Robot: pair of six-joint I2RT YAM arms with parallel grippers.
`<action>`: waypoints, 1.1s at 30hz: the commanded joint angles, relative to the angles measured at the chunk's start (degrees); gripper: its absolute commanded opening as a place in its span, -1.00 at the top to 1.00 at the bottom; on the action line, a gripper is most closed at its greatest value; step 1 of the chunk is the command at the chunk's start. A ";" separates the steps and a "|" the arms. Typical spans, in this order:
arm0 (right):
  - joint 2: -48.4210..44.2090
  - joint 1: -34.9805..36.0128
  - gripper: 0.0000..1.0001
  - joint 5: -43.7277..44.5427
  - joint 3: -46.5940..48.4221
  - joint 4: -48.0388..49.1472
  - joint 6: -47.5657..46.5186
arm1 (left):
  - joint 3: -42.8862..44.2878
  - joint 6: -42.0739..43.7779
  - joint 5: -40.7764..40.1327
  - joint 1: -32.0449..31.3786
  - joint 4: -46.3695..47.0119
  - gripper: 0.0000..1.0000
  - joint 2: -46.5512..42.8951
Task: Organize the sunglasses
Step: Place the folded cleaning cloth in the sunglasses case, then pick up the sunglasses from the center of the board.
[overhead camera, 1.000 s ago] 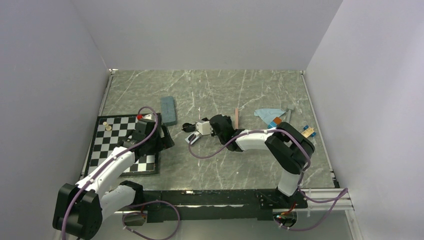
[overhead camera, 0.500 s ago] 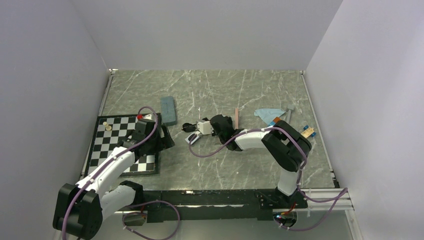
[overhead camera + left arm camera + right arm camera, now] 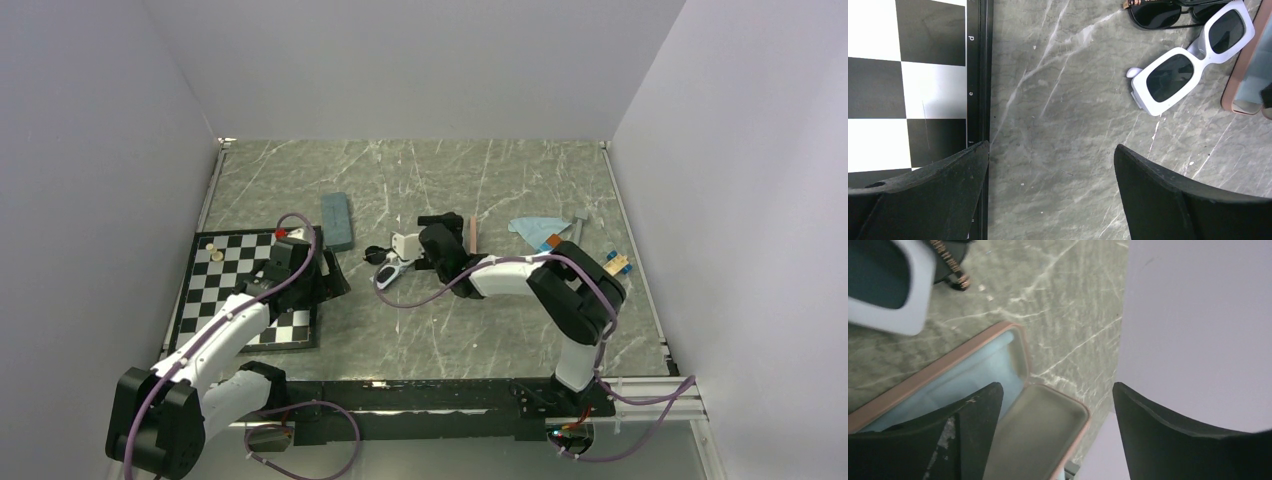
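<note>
Right gripper [image 3: 1055,390] hung spread, empty, over the open pink case [image 3: 1048,430]; white sunglasses [image 3: 1193,65] looked best pinched at the bridge; left gripper [image 3: 1051,147] likewise spread.

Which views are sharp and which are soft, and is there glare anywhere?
Left wrist: sharp, the white sunglasses crisp. Right wrist: soft throughout, the pink case smeared at its edges. Top external: even light, faint shadows, no glare.
</note>
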 commanded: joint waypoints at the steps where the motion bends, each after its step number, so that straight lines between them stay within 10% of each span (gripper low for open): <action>1: -7.99 0.38 -0.97 1.45 4.21 7.25 8.32 | -0.24 0.58 0.66 0.32 1.19 -0.99 -2.07; 6: -15.29 0.27 -0.99 10.10 8.26 6.85 31.89 | -0.33 -0.68 -0.25 0.40 1.00 -0.99 -4.98; 11: -21.80 -3.77 -0.99 9.19 15.79 -17.48 63.58 | 0.89 -0.95 1.80 0.40 4.08 -0.99 -5.26; 17: -39.17 -12.56 -0.99 12.40 2.71 -21.44 95.72 | 7.53 -1.42 8.67 0.51 12.18 -0.99 5.78; 33: -58.52 -13.22 -0.99 3.56 -10.68 -24.98 79.12 | 22.52 23.32 8.38 -12.75 13.95 -0.91 32.03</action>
